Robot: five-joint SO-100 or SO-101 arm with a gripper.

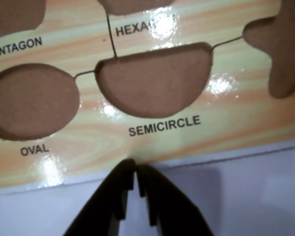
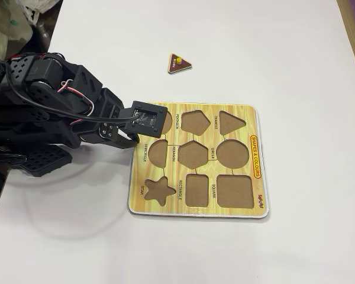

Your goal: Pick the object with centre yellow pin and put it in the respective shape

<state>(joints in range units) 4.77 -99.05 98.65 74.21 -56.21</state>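
so the black hand [image 1: 136, 169] is basically pinched together with nothing in it; in the wrist view the 2 fingertips nearly meet with just a thin sliver of gap, hovering right at the near edge of the shape puzzle board [image 1: 152, 142]. directly past the tips is the semicircle cutout [image 1: 155, 81], empty, with its label printed under it. to the left of it in that view is the oval cutout [image 1: 32, 101], also empty, and the star cutout [image 1: 280, 49] pokes in at the right edge. bits of the pentagon and hexagon labels show along the top.

in the fixed view the arm [image 2: 53, 112] reaches in from the left over the white bench [image 2: 296, 53], and its hand [image 2: 131, 139] sits at the left edge of the board [image 2: 257, 160], covering the upper left corner. every cutout i can see on the board is empty, including the triangle cutout [image 2: 231, 122] at top right.

the triangle piece with the yellow pin [image 2: 179, 62] is lying flat on the bench above the board in the fixed view, well apart from the hand and not touching the board.
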